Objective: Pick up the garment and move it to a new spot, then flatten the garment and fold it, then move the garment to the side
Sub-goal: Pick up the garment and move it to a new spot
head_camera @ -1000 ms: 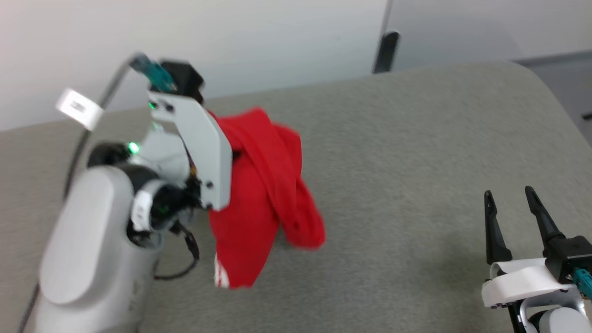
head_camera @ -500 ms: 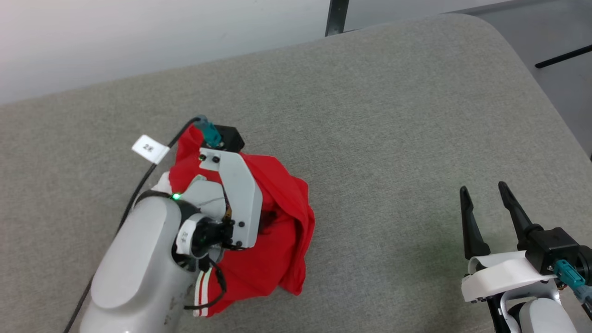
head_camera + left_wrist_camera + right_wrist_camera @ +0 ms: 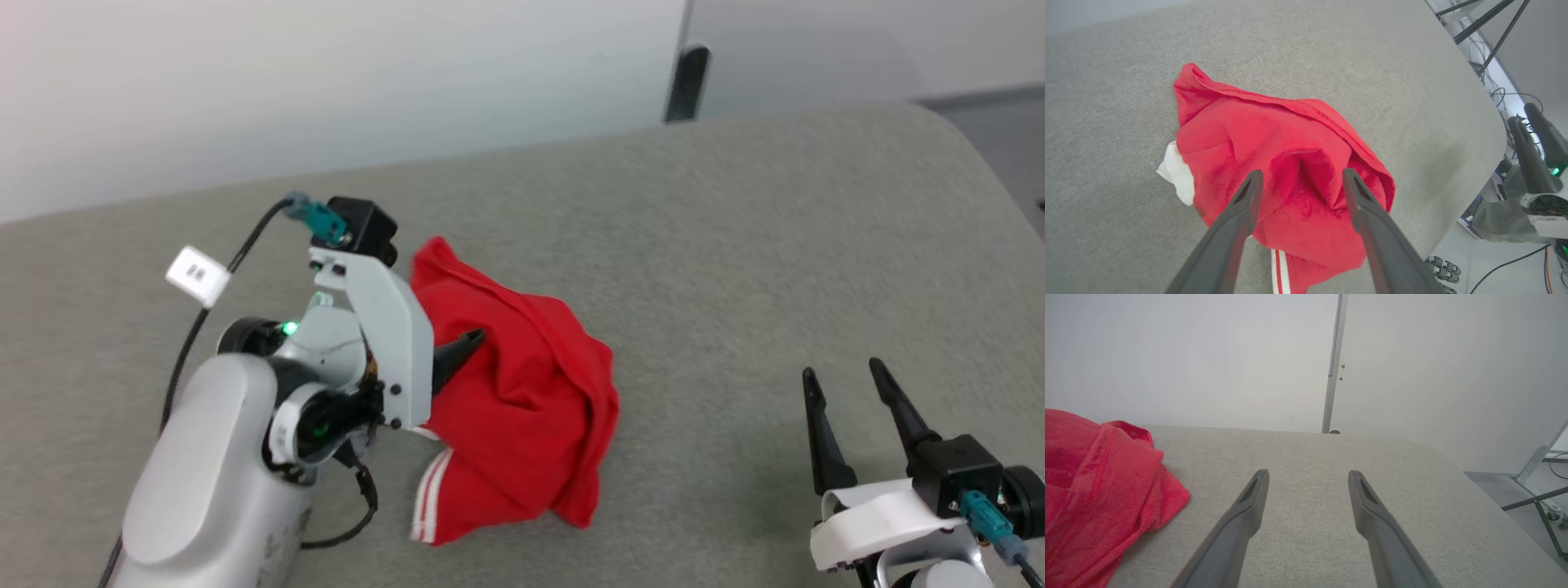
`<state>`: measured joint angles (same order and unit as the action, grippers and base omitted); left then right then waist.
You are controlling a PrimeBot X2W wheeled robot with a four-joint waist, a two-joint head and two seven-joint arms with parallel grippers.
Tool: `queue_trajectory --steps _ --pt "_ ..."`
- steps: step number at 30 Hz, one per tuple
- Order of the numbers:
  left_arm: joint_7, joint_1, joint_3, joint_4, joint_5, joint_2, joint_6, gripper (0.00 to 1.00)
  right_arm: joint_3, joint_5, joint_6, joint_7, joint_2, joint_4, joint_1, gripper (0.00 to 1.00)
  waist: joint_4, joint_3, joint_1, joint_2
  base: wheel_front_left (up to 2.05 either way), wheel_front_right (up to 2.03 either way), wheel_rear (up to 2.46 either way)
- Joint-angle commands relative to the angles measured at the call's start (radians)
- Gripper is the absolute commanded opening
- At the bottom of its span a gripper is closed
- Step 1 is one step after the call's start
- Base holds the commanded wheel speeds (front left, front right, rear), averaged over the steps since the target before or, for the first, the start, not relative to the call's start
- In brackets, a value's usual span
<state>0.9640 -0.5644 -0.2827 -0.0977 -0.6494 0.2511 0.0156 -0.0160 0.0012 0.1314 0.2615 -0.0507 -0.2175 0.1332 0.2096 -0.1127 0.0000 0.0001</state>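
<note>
Shirt (image 3: 522,408) lies bunched left of the counter's (image 3: 735,245) middle, under the spread left pincer (image 3: 1300,176). The right pincer (image 3: 841,369), also spread, sits near the front right corner. Risk: pinching several layers together would hinder flattening.

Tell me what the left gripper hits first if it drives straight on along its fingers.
Most likely the garment: the left gripper stands open, its fingers pointing down into the crumpled red heap, with a raised fold in line between them. The grey table lies beneath. How much gap remains I can't judge.
</note>
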Motion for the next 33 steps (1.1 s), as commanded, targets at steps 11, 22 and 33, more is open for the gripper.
queue_trajectory --steps 11,22,33 --pt "-0.363 0.163 0.050 0.090 -0.020 0.032 0.102 1.00 0.033 0.008 -0.001 0.000 0.000 0.016 -0.062 1.00 -0.230 0.175 0.0000 -0.0001 0.00 0.00 0.00" --pt "-0.831 0.364 0.068 0.069 0.049 0.098 0.115 1.00 0.038 0.008 -0.001 -0.003 0.000 0.013 -0.111 1.00 -0.276 0.207 0.0000 -0.0001 0.00 0.00 0.00" --pt "-1.173 0.561 0.115 0.016 0.169 0.114 0.069 1.00 -0.011 -0.012 -0.001 -0.003 0.001 0.019 -0.156 1.00 -0.290 0.227 0.0000 -0.0001 0.00 0.00 0.00"
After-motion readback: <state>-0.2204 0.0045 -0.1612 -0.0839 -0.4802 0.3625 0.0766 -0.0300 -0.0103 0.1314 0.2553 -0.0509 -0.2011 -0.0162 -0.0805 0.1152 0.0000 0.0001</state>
